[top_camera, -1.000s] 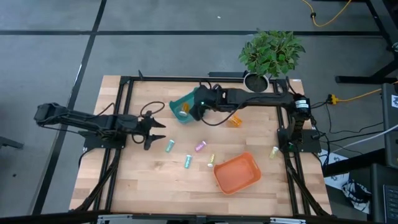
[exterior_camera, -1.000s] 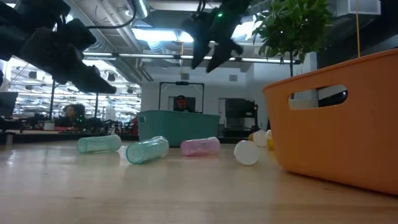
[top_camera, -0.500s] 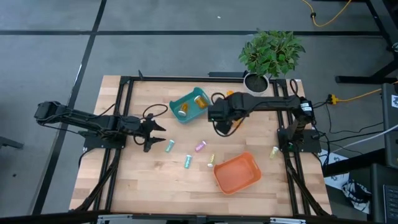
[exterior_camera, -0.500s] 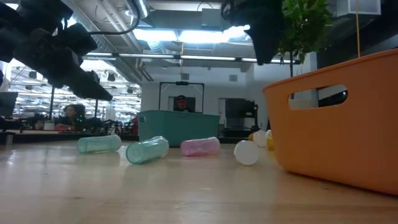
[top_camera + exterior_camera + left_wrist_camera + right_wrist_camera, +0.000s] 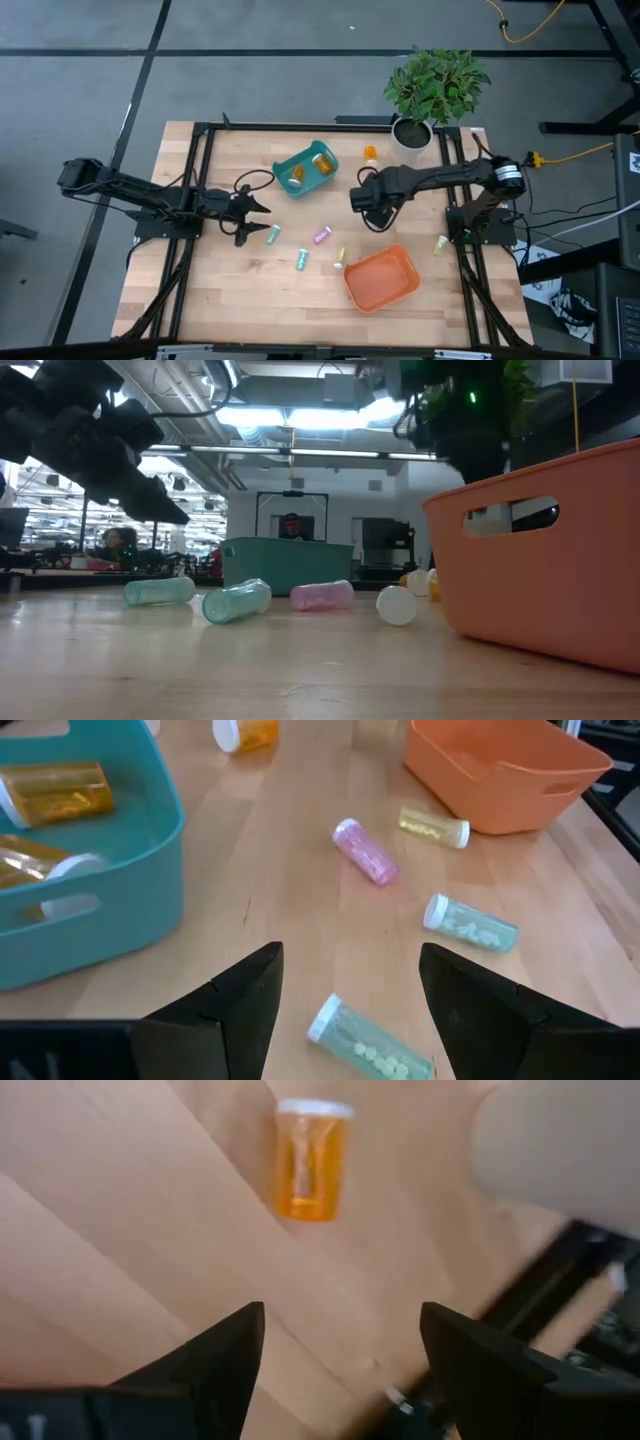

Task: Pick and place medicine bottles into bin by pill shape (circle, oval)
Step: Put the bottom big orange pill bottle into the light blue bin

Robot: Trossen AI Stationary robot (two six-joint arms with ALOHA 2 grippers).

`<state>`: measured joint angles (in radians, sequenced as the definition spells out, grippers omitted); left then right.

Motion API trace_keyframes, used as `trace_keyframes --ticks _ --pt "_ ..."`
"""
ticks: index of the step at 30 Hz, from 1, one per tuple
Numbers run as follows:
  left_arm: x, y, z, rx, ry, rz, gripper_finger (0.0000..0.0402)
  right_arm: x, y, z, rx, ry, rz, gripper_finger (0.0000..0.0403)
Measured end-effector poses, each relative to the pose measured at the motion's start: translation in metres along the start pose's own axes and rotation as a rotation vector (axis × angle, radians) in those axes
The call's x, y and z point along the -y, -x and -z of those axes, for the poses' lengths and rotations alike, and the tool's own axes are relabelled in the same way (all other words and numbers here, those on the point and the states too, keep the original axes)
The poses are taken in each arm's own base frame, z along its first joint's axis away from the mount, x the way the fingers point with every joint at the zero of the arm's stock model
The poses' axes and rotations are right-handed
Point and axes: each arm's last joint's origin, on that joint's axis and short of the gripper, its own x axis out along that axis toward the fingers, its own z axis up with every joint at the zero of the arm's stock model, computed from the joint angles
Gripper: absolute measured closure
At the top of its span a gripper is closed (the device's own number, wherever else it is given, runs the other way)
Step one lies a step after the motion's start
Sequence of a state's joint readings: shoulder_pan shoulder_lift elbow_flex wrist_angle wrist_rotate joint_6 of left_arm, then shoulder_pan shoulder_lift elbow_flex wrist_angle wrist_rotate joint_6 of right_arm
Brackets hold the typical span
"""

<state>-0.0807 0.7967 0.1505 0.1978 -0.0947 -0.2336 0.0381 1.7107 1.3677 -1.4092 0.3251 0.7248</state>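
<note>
My left gripper (image 5: 254,210) is open and empty above the table's left-middle, over a teal-green bottle (image 5: 368,1045) that lies on its side. My right gripper (image 5: 358,197) is open and empty right of the teal bin (image 5: 300,183). In its wrist view an amber bottle (image 5: 312,1160) lies on the wood ahead of its fingers. The teal bin holds two amber bottles (image 5: 321,160) (image 5: 295,176). A teal bottle (image 5: 273,235), a pink bottle (image 5: 322,236), a green bottle (image 5: 301,259) and a yellow bottle (image 5: 339,258) lie on their sides mid-table.
An orange bin (image 5: 382,290) stands at the near right. Another amber bottle (image 5: 370,154) lies near the far edge, and a small yellow bottle (image 5: 440,244) lies by the right arm's base. A potted plant (image 5: 435,85) stands at the far right corner.
My right gripper has gone from above the teal bin toward the table's right edge and a little toward the near edge. An amber bottle now shows in the bin's far right corner, where the gripper stood before.
</note>
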Motion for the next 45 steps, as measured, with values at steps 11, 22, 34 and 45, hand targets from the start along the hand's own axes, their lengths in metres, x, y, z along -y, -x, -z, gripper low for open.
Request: trace_keyframes --ticks 11,22,34,45 --pt "0.0 0.0 0.0 0.0 0.0 0.0 0.0172 0.01 -0.063 0.006 0.127 -0.066 -0.119 0.0133" --pt "0.0 0.0 0.0 -0.001 0.0 -0.001 0.0172 0.036 -0.072 0.004 0.251 -0.03 -0.316 0.0133" --pt "0.0 0.0 0.0 -0.002 0.0 -0.001 0.0172 0.048 -0.09 0.008 0.274 -0.059 -0.35 0.0133" --pt "0.0 0.0 0.0 -0.002 0.0 -0.001 0.0172 0.04 -0.118 0.014 0.392 -0.073 -0.385 0.0133"
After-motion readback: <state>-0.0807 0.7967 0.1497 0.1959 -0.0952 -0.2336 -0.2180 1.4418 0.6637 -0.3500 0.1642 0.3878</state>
